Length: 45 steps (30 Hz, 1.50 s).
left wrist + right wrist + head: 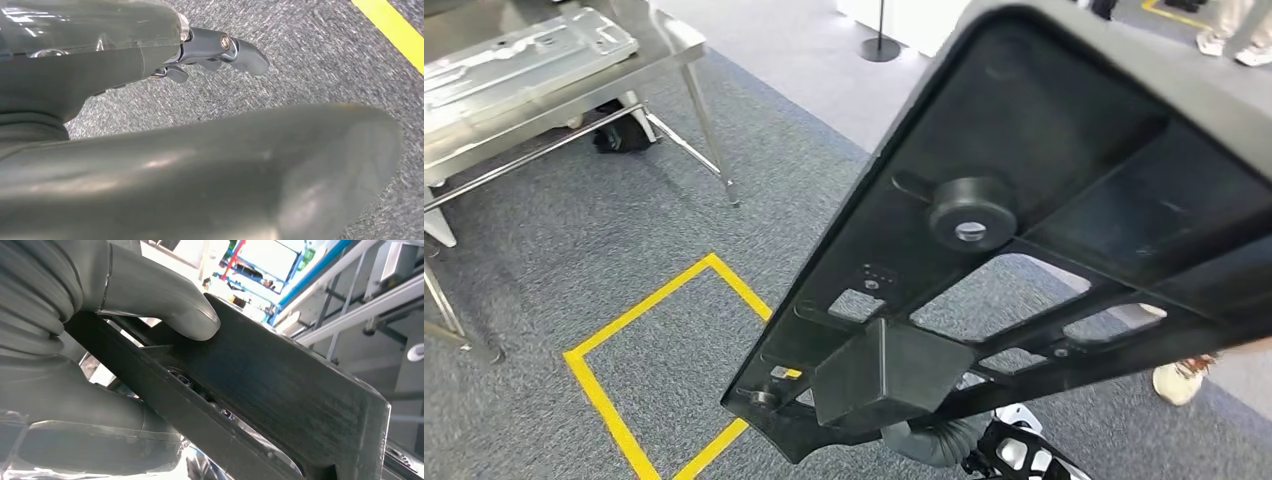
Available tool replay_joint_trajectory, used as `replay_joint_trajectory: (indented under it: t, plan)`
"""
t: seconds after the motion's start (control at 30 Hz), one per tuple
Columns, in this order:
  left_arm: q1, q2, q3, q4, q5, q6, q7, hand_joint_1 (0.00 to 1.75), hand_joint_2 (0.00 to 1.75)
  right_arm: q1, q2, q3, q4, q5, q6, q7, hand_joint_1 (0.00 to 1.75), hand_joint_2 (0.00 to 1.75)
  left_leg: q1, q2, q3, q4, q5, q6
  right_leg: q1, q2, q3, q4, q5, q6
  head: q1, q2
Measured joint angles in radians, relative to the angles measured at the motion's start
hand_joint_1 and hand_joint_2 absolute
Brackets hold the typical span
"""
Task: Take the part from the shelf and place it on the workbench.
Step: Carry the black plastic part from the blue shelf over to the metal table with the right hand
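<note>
A large black ribbed plastic part [1044,200] is held up close in the head view, tilted, with its underside and a round boss facing me. My right hand [939,440] grips it at its lower end, where the grey ribbed wrist cover shows beneath the part. In the right wrist view the thumb [165,300] presses on the part's flat face [280,390]. My left hand [125,65] hangs over grey carpet and holds nothing, its dark fingers [220,50] apart from the thick thumb [225,170]. The steel workbench [674,45] stands at the far left.
A pressed metal panel [514,65] lies on the workbench. A yellow tape square [624,330] marks the carpet below it, and a yellow line [395,30] passes my left hand. A person's shoe [1184,380] is at right, other shoes [1234,45] and a post base [879,48] behind.
</note>
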Motion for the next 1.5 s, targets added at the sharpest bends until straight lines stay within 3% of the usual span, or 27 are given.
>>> replay_joint_trajectory:
  t: [0.03,0.1,0.17,0.2,0.23,0.27,0.33,0.37,0.4,0.47,0.53,0.6,0.67,0.73,0.77,0.83,0.9,0.97,1.03,1.1,1.17,1.23,1.27,1.3,1.4,1.43,1.5]
  plan:
    - [0.002,0.000,0.000,0.000,-0.001,0.000,0.000,0.00,0.00,0.001,-0.001,0.000,-0.003,0.000,0.000,0.000,1.75,1.75,0.001,-0.011,0.003,-0.004,0.001,0.006,-0.003,0.002,0.004,0.002,-0.004,0.007,0.000,0.000]
    - [0.001,0.000,-0.001,0.000,-0.002,0.000,-0.002,0.00,0.00,0.004,-0.006,-0.001,-0.013,0.000,-0.003,0.000,1.75,1.75,0.006,-0.035,0.012,-0.013,0.006,0.017,-0.007,0.045,-0.009,0.047,-0.038,0.018,0.000,0.000]
    - [-0.003,0.000,-0.003,0.000,-0.003,-0.001,-0.004,0.00,0.00,0.014,-0.013,-0.002,-0.020,0.000,-0.006,0.000,1.75,1.75,0.006,-0.058,0.013,-0.015,0.008,0.025,-0.010,0.100,-0.070,0.170,-0.099,0.021,0.000,0.000]
    - [-0.005,0.000,-0.005,0.000,-0.004,-0.002,-0.005,0.00,0.00,0.020,-0.017,-0.003,-0.021,0.000,-0.008,0.000,1.75,1.75,0.005,-0.072,0.012,-0.014,0.009,0.027,-0.010,0.111,-0.106,0.236,-0.122,0.021,0.000,0.000]
    - [-0.005,0.000,-0.006,0.000,-0.006,-0.003,-0.006,0.00,0.00,0.026,-0.022,-0.003,-0.022,0.000,-0.010,0.000,1.75,1.75,0.004,-0.086,0.012,-0.013,0.008,0.027,-0.010,0.116,-0.132,0.277,-0.128,0.020,0.000,0.000]
    - [-0.004,0.000,-0.007,0.000,-0.007,-0.004,-0.007,0.00,0.00,0.031,-0.026,-0.004,-0.023,0.000,-0.012,0.000,1.75,1.75,0.003,-0.101,0.012,-0.011,0.008,0.028,-0.010,0.118,-0.140,0.281,-0.113,0.019,0.000,0.000]
    - [-0.003,0.000,-0.009,0.000,-0.009,-0.005,-0.008,0.00,0.00,0.036,-0.034,-0.006,-0.028,-0.001,-0.015,0.000,1.75,1.75,0.002,-0.130,0.013,-0.007,0.006,0.026,-0.009,0.134,-0.103,0.178,-0.039,0.011,0.000,0.000]
    - [-0.003,-0.001,-0.011,0.000,-0.011,-0.006,-0.008,0.00,0.00,0.037,-0.036,-0.007,-0.032,-0.001,-0.015,0.000,1.75,1.75,0.002,-0.143,0.012,-0.004,0.005,0.024,-0.010,0.157,-0.074,0.110,-0.007,0.006,0.000,0.000]
    - [-0.004,-0.002,-0.014,0.000,-0.014,-0.008,-0.008,0.00,0.00,0.039,-0.039,-0.008,-0.037,-0.002,-0.015,0.000,1.75,1.75,0.002,-0.156,0.010,-0.002,0.004,0.020,-0.009,0.177,-0.052,0.055,0.015,0.003,0.000,0.000]
    - [-0.004,-0.004,-0.019,0.000,-0.019,-0.012,-0.004,0.00,0.00,0.043,-0.044,-0.010,-0.044,-0.004,-0.014,0.000,1.75,1.75,0.005,-0.177,0.004,-0.001,0.004,0.009,-0.005,0.195,-0.035,0.013,0.022,-0.003,0.000,0.000]
    - [0.000,-0.003,-0.021,0.000,-0.022,-0.014,0.000,0.00,0.00,0.045,-0.046,-0.011,-0.049,-0.004,-0.012,0.000,1.75,1.75,0.007,-0.185,0.001,-0.003,0.005,-0.002,-0.006,0.173,-0.030,0.003,0.025,-0.012,0.000,0.000]
    - [0.002,-0.004,-0.022,0.001,-0.023,-0.015,0.004,0.00,0.00,0.045,-0.046,-0.011,-0.053,-0.005,-0.010,0.000,1.75,1.75,0.005,-0.138,-0.015,0.031,-0.018,-0.011,-0.010,0.148,-0.021,-0.011,0.029,-0.025,0.000,0.000]
    - [-0.002,-0.004,-0.023,0.001,-0.023,-0.016,0.006,0.00,0.00,0.046,-0.046,-0.011,-0.055,-0.006,-0.006,0.000,1.75,1.75,0.007,-0.083,-0.069,0.140,-0.077,-0.018,-0.008,0.119,-0.015,-0.016,0.028,-0.033,0.000,0.000]
    - [-0.003,-0.004,-0.023,0.001,-0.023,-0.018,0.010,0.00,0.00,0.046,-0.046,-0.011,-0.055,-0.006,0.000,0.000,1.75,1.75,0.012,-0.069,-0.128,0.253,-0.117,-0.027,-0.007,0.090,-0.014,-0.016,0.024,-0.034,0.000,0.000]
    - [-0.002,-0.004,-0.023,0.001,-0.023,-0.020,0.012,0.00,0.00,0.046,-0.046,-0.011,-0.054,-0.006,0.002,0.000,1.75,1.75,0.015,-0.067,-0.136,0.267,-0.112,-0.031,-0.008,0.077,-0.013,-0.015,0.022,-0.033,0.000,0.000]
    - [0.002,-0.004,-0.023,0.001,-0.025,-0.023,0.017,0.00,0.00,0.045,-0.046,-0.011,-0.054,-0.006,0.004,0.000,1.75,1.75,0.020,-0.050,-0.091,0.180,-0.054,-0.035,-0.009,0.052,-0.007,-0.014,0.016,-0.027,0.000,0.000]
    - [0.000,-0.004,-0.023,0.001,-0.028,-0.029,0.020,0.00,0.00,0.043,-0.046,-0.011,-0.053,-0.006,0.004,0.000,1.75,1.75,0.016,-0.007,-0.022,0.046,-0.006,-0.029,-0.005,0.029,0.002,-0.012,0.009,-0.018,0.000,0.000]
    - [-0.004,-0.005,-0.024,0.001,-0.033,-0.034,0.021,0.00,0.00,0.039,-0.046,-0.012,-0.053,-0.004,0.004,0.000,1.75,1.75,0.011,0.011,0.002,-0.005,0.001,-0.015,0.001,0.010,0.007,-0.011,0.003,-0.007,0.000,0.000]
    - [-0.002,-0.005,-0.024,0.001,-0.038,-0.036,0.021,0.00,0.00,0.035,-0.046,-0.012,-0.053,-0.003,0.004,0.000,1.75,1.75,0.011,-0.013,0.001,-0.006,0.003,-0.003,0.001,-0.003,0.012,-0.011,-0.002,0.005,0.000,0.000]
    - [-0.002,-0.005,-0.024,0.001,-0.040,-0.036,0.021,0.00,0.00,0.032,-0.046,-0.012,-0.053,-0.003,0.003,0.000,1.75,1.75,0.013,-0.035,0.004,-0.011,0.006,0.009,-0.006,0.037,0.004,0.019,-0.027,0.018,0.000,0.000]
    - [-0.007,-0.006,-0.025,0.001,-0.042,-0.038,0.020,0.00,0.00,0.032,-0.046,-0.012,-0.053,-0.003,0.002,0.000,1.75,1.75,0.014,-0.057,0.005,-0.014,0.008,0.017,-0.010,0.097,-0.045,0.127,-0.086,0.023,0.000,0.000]
    - [-0.011,-0.007,-0.025,0.001,-0.043,-0.039,0.020,0.00,0.00,0.035,-0.046,-0.013,-0.051,-0.004,0.001,0.000,1.75,1.75,0.012,-0.081,0.004,-0.013,0.008,0.021,-0.010,0.115,-0.115,0.258,-0.135,0.023,0.000,0.000]
    - [-0.011,-0.007,-0.025,0.001,-0.044,-0.039,0.020,0.00,0.00,0.036,-0.046,-0.013,-0.050,-0.004,0.001,0.000,1.75,1.75,0.011,-0.095,0.004,-0.012,0.008,0.021,-0.010,0.117,-0.133,0.285,-0.133,0.022,0.000,0.000]
    - [-0.010,-0.007,-0.025,0.001,-0.044,-0.040,0.020,0.00,0.00,0.036,-0.046,-0.013,-0.049,-0.004,0.001,0.000,1.75,1.75,0.010,-0.110,0.005,-0.010,0.008,0.021,-0.010,0.119,-0.131,0.271,-0.110,0.020,0.000,0.000]
    - [-0.009,-0.008,-0.025,0.001,-0.047,-0.040,0.020,0.00,0.00,0.036,-0.046,-0.014,-0.050,-0.010,0.004,0.000,1.75,1.75,0.009,-0.141,0.005,-0.003,0.005,0.017,-0.008,0.137,-0.054,0.078,-0.003,0.006,0.000,0.000]
    - [-0.007,-0.009,-0.025,0.001,-0.049,-0.041,0.020,0.00,0.00,0.036,-0.045,-0.015,-0.052,-0.016,0.009,0.000,1.75,1.75,0.009,-0.147,0.003,-0.001,0.004,0.013,-0.006,0.142,-0.037,0.033,0.013,0.002,0.000,0.000]
    - [-0.001,-0.009,-0.025,0.001,-0.051,-0.043,0.020,0.00,0.00,0.037,-0.044,-0.021,-0.054,-0.031,0.023,0.000,1.75,1.75,0.008,-0.156,0.000,-0.002,0.004,0.001,-0.001,0.146,-0.030,0.009,0.016,-0.006,0.000,0.000]
